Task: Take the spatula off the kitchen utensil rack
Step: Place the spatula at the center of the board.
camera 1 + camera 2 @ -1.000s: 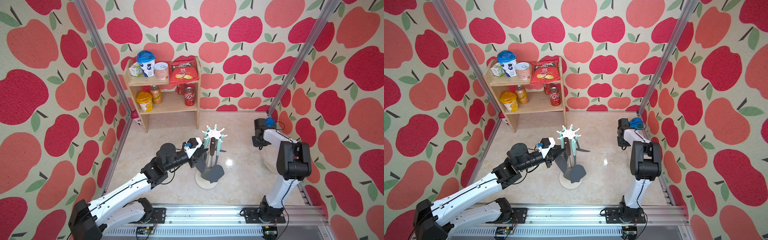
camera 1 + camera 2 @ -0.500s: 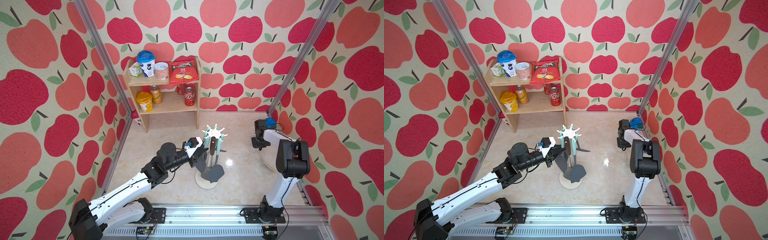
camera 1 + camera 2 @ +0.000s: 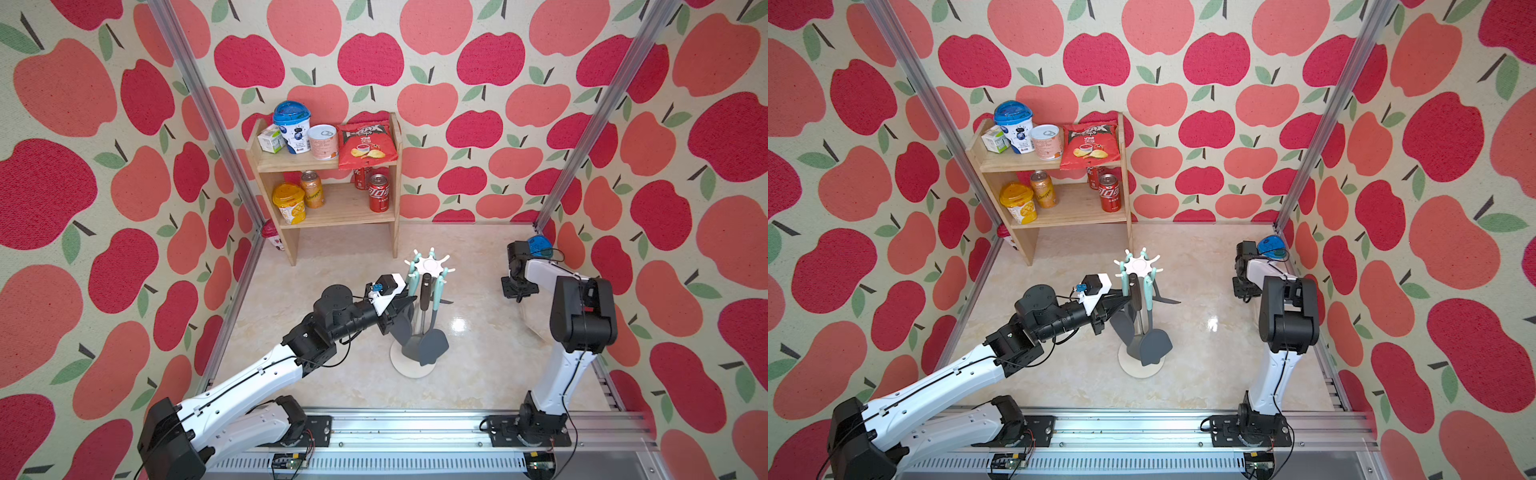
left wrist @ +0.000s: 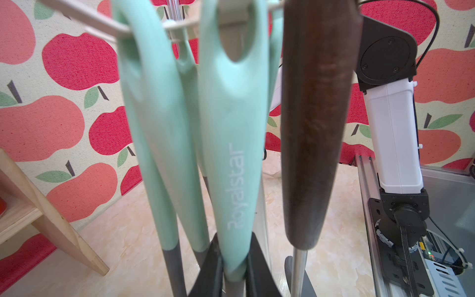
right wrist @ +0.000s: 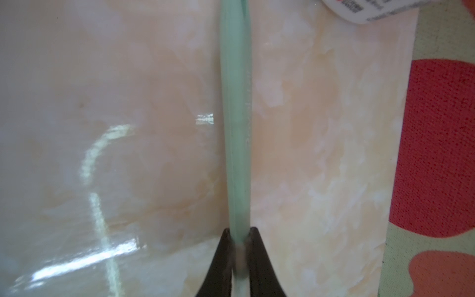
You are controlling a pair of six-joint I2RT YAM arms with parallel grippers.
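- My left gripper (image 4: 232,246) is clamped tight on the lower end of the mint "Royalstar" handle. I take this for another utensil, not the spatula. The grip is low.
- The loop hangs on one of the hook prongs (image 4: 97,21) of the kitchen utensil rack (image 3: 405,368), but the spatula is already off.
- Room is narrow here. Another mint handle (image 4: 154,128) hangs just beside it on one side and a dark wooden handle (image 4: 316,115) on the other. I judge it must stay still, or the neighbours will swing.
- The tabletop (image 3: 478,374) between the rack and my rail is bare.
- My right gripper (image 5: 237,239) is laying something down near the side wall, well apart from the rack. It is closed on a thin pale green strip (image 5: 235,115) (a utensil's handle, I cannot tell which utensil's).
- Farthest is the wooden shelf (image 3: 345,205) at the back wall, clear of the rack.
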